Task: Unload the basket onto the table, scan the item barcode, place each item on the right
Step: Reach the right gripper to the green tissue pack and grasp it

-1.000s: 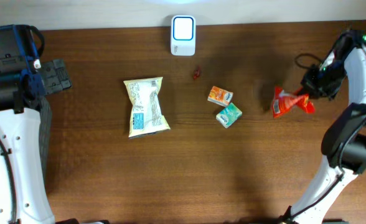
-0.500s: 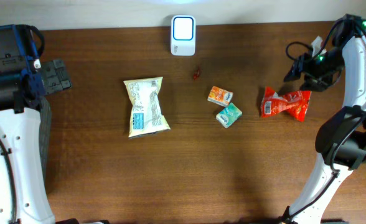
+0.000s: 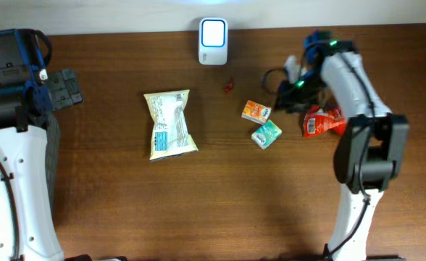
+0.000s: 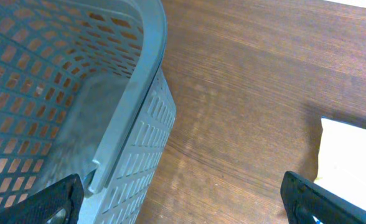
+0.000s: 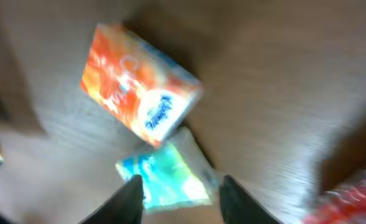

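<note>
The white scanner [image 3: 213, 41] stands at the back middle of the table. A red packet [image 3: 322, 122] lies flat on the wood, free of any grip, and shows as a red blur [image 5: 351, 199] in the right wrist view. My right gripper [image 3: 280, 100] hovers just right of the orange box [image 3: 256, 111] and the teal box [image 3: 266, 134]. In the right wrist view this gripper [image 5: 183, 199] is open with nothing between its fingers; the teal box [image 5: 164, 180] and orange box [image 5: 139, 84] lie below it. My left gripper [image 4: 183, 202] stands wide open and empty.
A cream snack bag [image 3: 169, 125] lies left of centre. A small red scrap [image 3: 229, 85] sits near the scanner. A grey slotted basket [image 4: 108, 93] stands beside the left gripper [image 3: 61, 87] at the table's left edge.
The right gripper let go of the red packet, which now lies flat on the table. The right arm swung left to the two small boxes. The left arm has not moved.
</note>
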`<state>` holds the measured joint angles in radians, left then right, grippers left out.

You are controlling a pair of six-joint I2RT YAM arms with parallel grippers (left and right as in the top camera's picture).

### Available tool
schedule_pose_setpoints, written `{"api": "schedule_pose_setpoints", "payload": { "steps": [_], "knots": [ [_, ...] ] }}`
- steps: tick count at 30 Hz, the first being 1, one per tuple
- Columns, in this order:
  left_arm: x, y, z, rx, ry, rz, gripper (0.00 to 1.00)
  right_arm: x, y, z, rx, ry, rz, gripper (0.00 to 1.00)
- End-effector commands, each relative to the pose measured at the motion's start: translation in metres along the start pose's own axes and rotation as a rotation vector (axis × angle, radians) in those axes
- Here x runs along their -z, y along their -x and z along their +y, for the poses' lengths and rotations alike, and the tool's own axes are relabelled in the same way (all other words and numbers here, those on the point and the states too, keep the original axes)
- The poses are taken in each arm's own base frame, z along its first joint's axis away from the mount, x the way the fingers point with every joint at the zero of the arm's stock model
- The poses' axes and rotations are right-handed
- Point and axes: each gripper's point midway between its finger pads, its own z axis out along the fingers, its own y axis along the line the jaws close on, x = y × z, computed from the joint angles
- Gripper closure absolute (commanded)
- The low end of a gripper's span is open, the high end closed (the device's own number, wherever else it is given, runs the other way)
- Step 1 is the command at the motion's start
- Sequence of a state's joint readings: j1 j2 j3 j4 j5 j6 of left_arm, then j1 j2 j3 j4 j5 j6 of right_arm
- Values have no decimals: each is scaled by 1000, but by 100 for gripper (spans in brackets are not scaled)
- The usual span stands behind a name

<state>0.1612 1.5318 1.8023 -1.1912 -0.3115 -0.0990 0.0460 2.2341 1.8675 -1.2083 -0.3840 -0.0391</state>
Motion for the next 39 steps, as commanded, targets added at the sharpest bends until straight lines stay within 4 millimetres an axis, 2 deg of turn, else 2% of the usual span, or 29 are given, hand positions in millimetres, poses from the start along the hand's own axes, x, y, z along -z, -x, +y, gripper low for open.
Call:
{"api": "schedule_pose_setpoints", "payload": {
  "steps": [1, 3, 6, 8, 9, 11, 13, 16, 18, 20, 22, 24, 29, 37, 39],
  "knots": [
    [-1, 0, 1, 13, 8, 2, 1, -31, -20, 5, 29, -2, 48, 65],
    [-1, 0, 1, 13, 7, 2, 1, -48, -36, 2, 21, -1, 92, 66],
    [-1, 0, 1, 12, 8, 2, 1, -53, -56, 9, -5, 40, 160, 69],
    [-1, 0, 1, 13, 8, 2, 1, -51, -67, 24, -24, 106, 205, 71],
    [-1, 0, 1, 12, 7, 2, 1, -49, -75, 38, -40, 166, 242, 70],
    [-1, 0, 1, 12, 8, 2, 1, -43, -88, 59, -39, 251, 297, 64],
    [-1, 0, 1, 12, 8, 2, 1, -38, -90, 64, 65, 247, 303, 59],
    [-1, 0, 1, 13, 8, 2, 1, -35, -77, 57, 268, 141, 265, 49],
    [-1, 0, 1, 13, 8, 2, 1, -38, -69, 60, 478, 122, 231, 38],
    [-1, 0, 1, 13, 8, 1, 1, -43, -65, 59, 616, 78, 221, 26],
    [-1, 0, 1, 12, 7, 2, 1, -48, -64, 59, 710, 46, 226, 25],
    [-1, 0, 1, 13, 7, 2, 1, -51, -66, 65, 798, 43, 238, 26],
    [-1, 0, 1, 12, 8, 2, 1, -51, -75, 69, 802, 51, 271, 40],
    [-1, 0, 1, 13, 7, 2, 1, -58, -100, 61, 792, 77, 355, 50],
    [-1, 0, 1, 12, 7, 2, 1, -59, -100, 61, 791, 78, 352, 73]
  ]
}}
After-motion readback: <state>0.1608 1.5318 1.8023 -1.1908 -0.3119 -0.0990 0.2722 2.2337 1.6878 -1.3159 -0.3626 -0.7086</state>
